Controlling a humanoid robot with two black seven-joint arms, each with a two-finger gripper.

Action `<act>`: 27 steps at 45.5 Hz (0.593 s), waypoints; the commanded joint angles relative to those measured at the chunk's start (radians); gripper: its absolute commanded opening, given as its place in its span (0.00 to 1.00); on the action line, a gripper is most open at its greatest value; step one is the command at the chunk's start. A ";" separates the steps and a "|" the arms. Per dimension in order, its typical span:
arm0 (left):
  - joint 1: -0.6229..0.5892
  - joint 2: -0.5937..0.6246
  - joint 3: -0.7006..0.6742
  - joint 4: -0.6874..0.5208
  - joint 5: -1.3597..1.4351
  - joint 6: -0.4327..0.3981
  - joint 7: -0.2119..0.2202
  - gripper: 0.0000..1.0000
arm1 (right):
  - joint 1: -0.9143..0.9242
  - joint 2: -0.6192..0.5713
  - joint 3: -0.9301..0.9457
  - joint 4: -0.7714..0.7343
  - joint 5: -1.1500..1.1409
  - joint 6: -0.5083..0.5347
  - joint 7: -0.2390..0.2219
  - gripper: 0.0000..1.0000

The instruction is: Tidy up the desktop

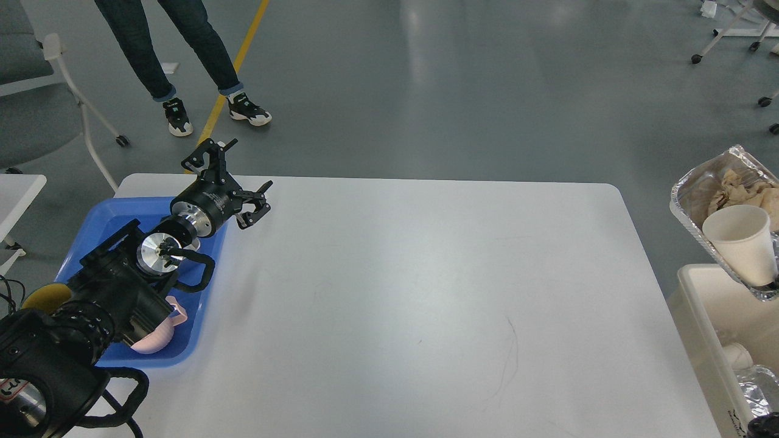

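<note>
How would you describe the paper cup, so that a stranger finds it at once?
Look past the right edge of the white desktop. A crinkled foil tray hangs there, and the paper cup sits inside it. It is smooth and white, unlike the crumpled brown paper behind it.

Left arm (103,298): black housings, silver metal discs at wrist joints, looped black cables alongside. Small screws dot the thick segment near the edge. Gripper (234,176): black, two skeletal linkage fingers on a cylindrical body with white lettering.

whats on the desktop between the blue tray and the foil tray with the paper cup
Nothing: in the head view the desktop is bare from the blue tray to the foil tray holding the paper cup.
</note>
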 commanded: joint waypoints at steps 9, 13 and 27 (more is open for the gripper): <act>0.004 0.000 0.002 0.000 0.000 0.002 0.002 0.97 | -0.040 -0.003 0.015 0.000 0.049 -0.002 0.000 0.00; 0.005 0.000 0.002 0.000 0.000 0.002 0.000 0.97 | -0.048 -0.005 0.016 0.000 0.065 -0.003 0.000 0.00; 0.005 0.005 0.003 0.000 0.000 0.011 0.000 0.97 | -0.056 -0.026 0.053 0.000 0.080 -0.005 -0.002 0.00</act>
